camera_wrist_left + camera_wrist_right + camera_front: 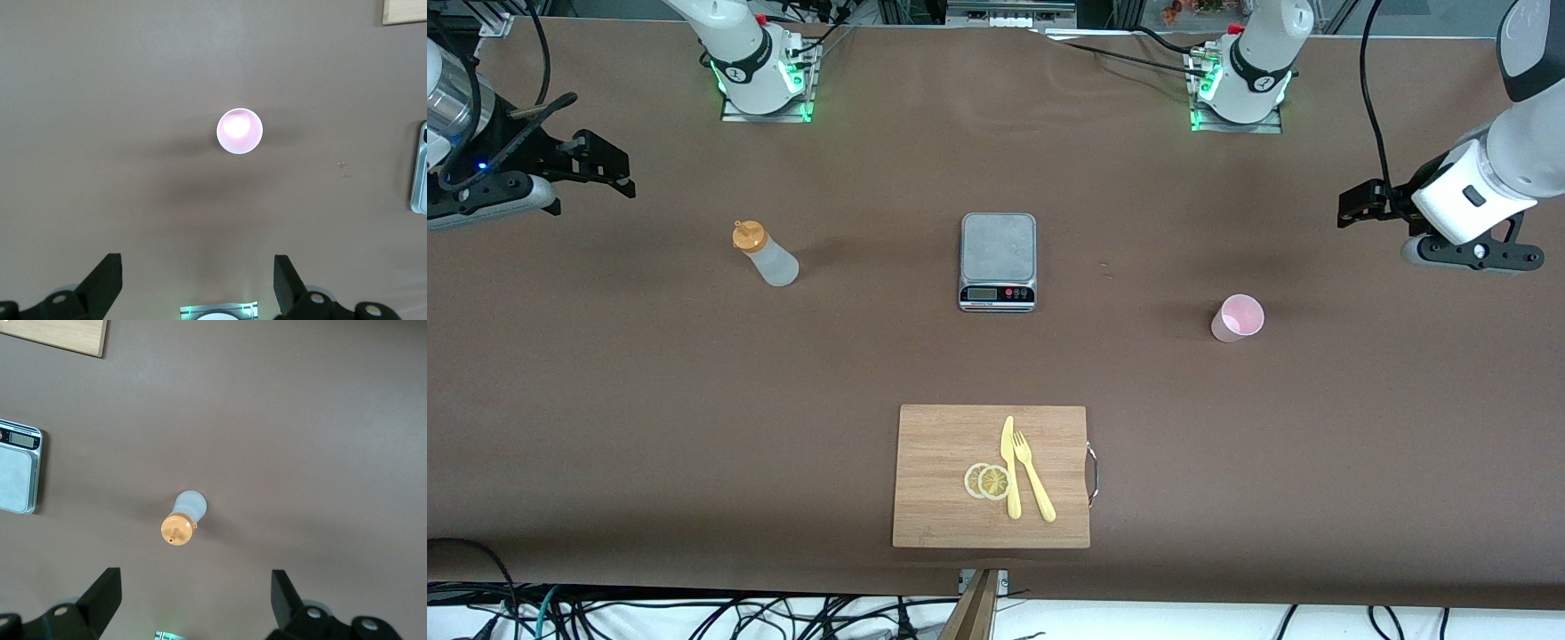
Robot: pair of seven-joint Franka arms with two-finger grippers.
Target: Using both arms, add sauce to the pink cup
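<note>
The sauce bottle (pixel 767 255), whitish with an orange nozzle cap, stands upright on the brown table toward the right arm's end. My right gripper (pixel 609 164) hangs open over the table edge at that end, well apart from it; in the right wrist view the sauce bottle (pixel 183 519) lies ahead of the empty right gripper (pixel 196 593). The pink cup (pixel 1237 318) stands upright toward the left arm's end. My left gripper (pixel 1353 206) hovers open over the table beside it, not touching. The left wrist view shows the pink cup (pixel 239 131) ahead of the empty left gripper (pixel 198 277).
A kitchen scale (pixel 998 260) sits mid-table between bottle and cup. Nearer the front camera lies a wooden cutting board (pixel 943 444) with two lemon slices (pixel 987 481), a yellow knife (pixel 1010 467) and a fork (pixel 1033 476).
</note>
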